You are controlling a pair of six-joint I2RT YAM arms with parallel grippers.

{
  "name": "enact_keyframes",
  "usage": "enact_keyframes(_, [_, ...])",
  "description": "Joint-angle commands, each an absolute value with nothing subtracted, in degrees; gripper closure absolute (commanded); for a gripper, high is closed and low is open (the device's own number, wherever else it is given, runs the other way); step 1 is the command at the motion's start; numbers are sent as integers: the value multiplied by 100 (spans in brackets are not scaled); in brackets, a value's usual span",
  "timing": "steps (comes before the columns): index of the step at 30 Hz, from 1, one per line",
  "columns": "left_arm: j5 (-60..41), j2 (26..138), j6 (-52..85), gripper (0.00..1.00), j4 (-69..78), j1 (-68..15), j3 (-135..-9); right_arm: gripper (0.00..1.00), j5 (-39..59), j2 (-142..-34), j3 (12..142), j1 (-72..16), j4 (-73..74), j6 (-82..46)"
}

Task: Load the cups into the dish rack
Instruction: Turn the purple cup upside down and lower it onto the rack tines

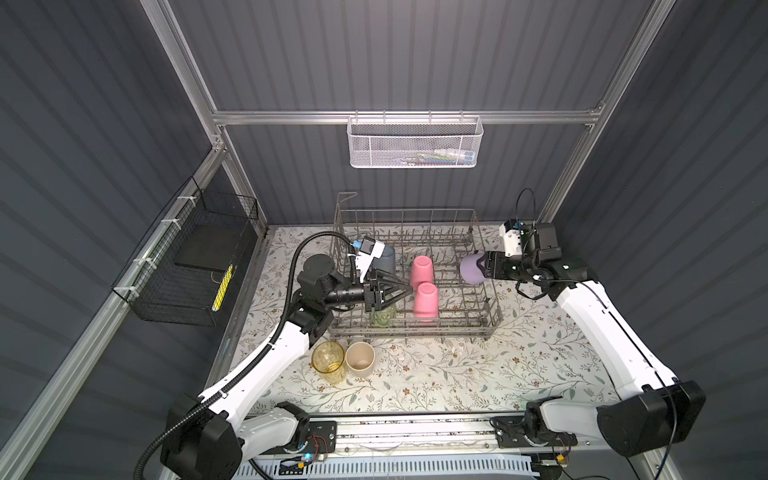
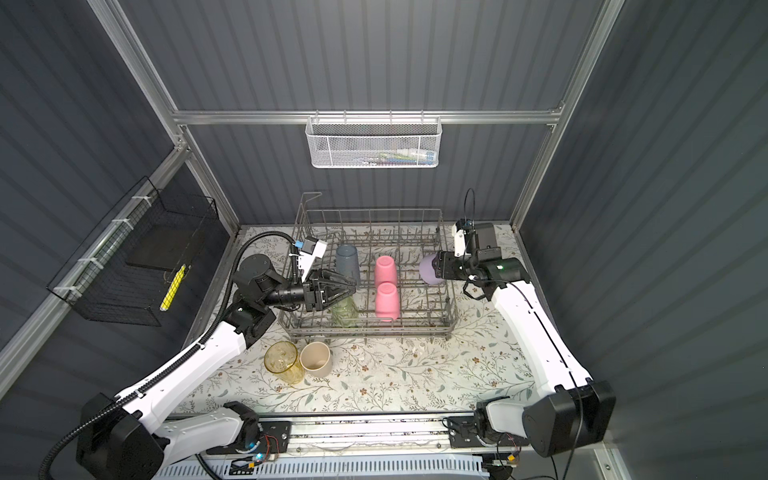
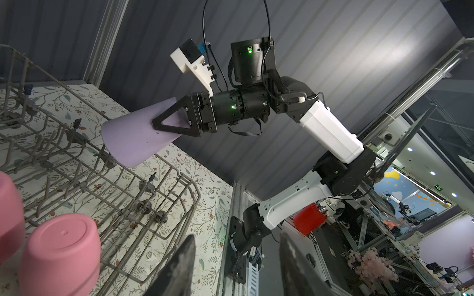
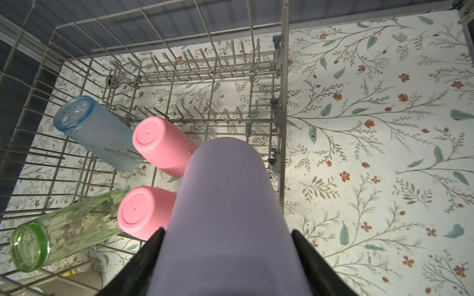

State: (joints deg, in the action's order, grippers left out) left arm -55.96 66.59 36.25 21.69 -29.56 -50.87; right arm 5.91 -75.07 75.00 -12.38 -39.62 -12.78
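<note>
You are looking at a dish rack (image 1: 415,330) of dull grey metal wire, stained and worn in places. The 2 pink cups (image 4: 160,146) (image 4: 143,212) are opaque, smooth and matt, like plastic. The lavender cup (image 4: 225,192) is matt too, with a few small dark specks. The green cup (image 4: 69,228) is clear and glossy, its wall patterned. The blue-grey cup (image 4: 97,133) is translucent with a frosted look. The yellow cup (image 1: 329,361) is clear and shiny. The beige cup (image 1: 360,359) is opaque and matt. Your counter (image 1: 498,365) carries a smooth floral-printed covering. The right pincer (image 4: 227,230) looks like matt black plastic; the right arm's shell (image 3: 331,133) is smooth white plastic.
</note>
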Motion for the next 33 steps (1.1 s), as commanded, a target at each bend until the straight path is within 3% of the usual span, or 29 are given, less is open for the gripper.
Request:
enact_keyframes(1, [-5648,6540,3422,48,2029,-2926,-5177,59,457,-7602,7664,-1274,-3994,-1160])
enact_keyframes(33, [-5690,6617,3232,52,1912,-2927,-5097,60,-19,-9003,8261,-1468,-3908,-1223])
